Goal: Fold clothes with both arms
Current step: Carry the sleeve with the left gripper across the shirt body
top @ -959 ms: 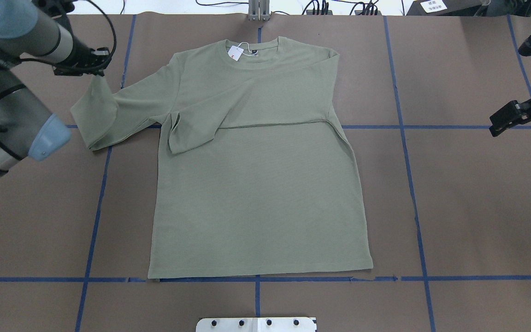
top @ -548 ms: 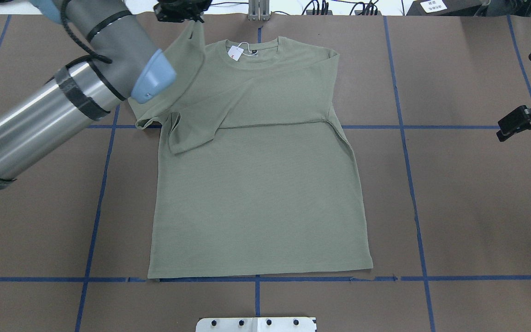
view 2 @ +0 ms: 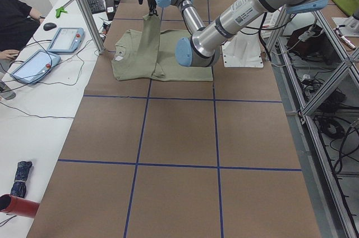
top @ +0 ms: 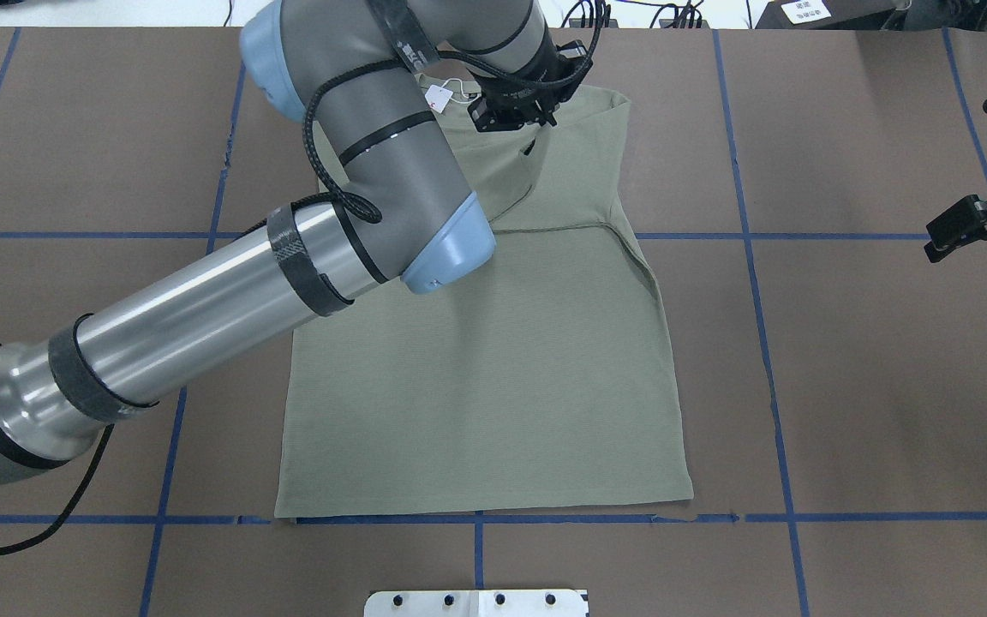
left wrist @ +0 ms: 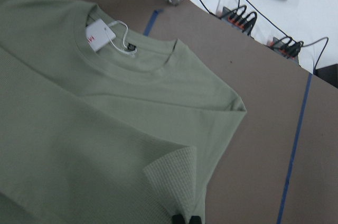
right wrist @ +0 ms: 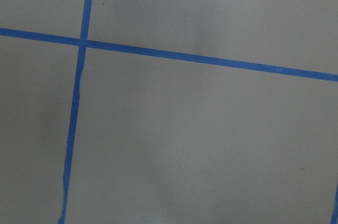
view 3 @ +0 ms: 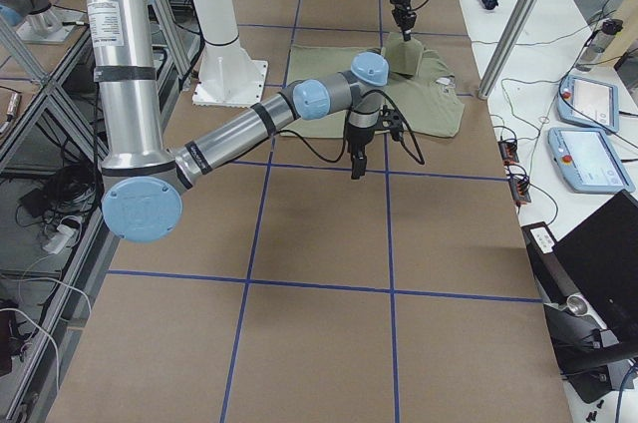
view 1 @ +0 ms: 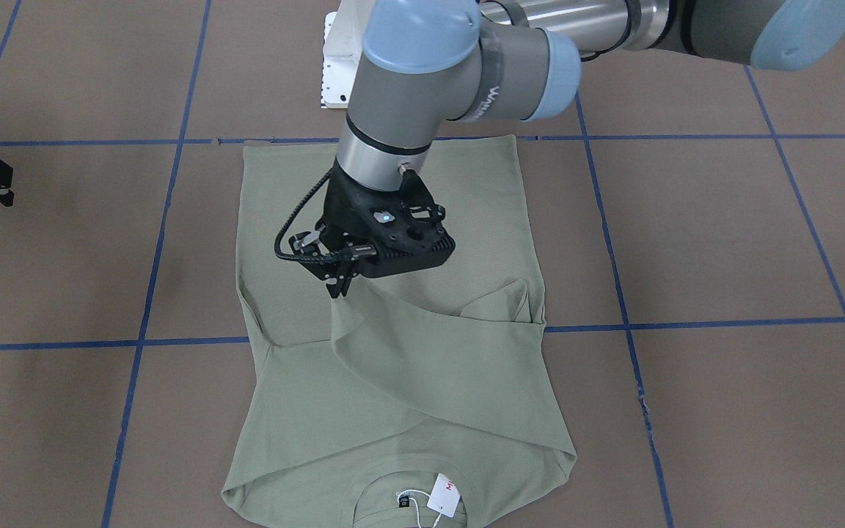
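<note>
The clothes are one sage-green long-sleeved shirt (top: pixel 476 386) lying flat, collar and white hang tag (top: pixel 438 97) at the far edge. My left gripper (top: pixel 535 128) is shut on the cuff of one sleeve and holds it raised over the chest, right of the collar. In the front-facing view this gripper (view 1: pixel 339 287) pinches the sleeve, which slopes down to the shoulder. In the left wrist view the waffle-knit cuff (left wrist: pixel 174 182) sits just above the black fingertips (left wrist: pixel 182 218). The other sleeve lies folded across the chest. My right gripper (top: pixel 939 244) hovers open over bare table, far right of the shirt (view 1: pixel 283 220).
Blue tape lines (top: pixel 768 343) grid the brown table cover. A white base plate (top: pixel 476 602) sits at the near edge. An aluminium post (top: pixel 481 21) and cables stand beyond the collar. Tablets (view 2: pixel 64 39) and a person's hand (view 2: pixel 8 55) are on the side bench.
My left arm has swung right with the sleeve, from beyond the collar's left side to above the chest's right half. The sleeve now drapes over the shirt. The right gripper has hardly moved.
</note>
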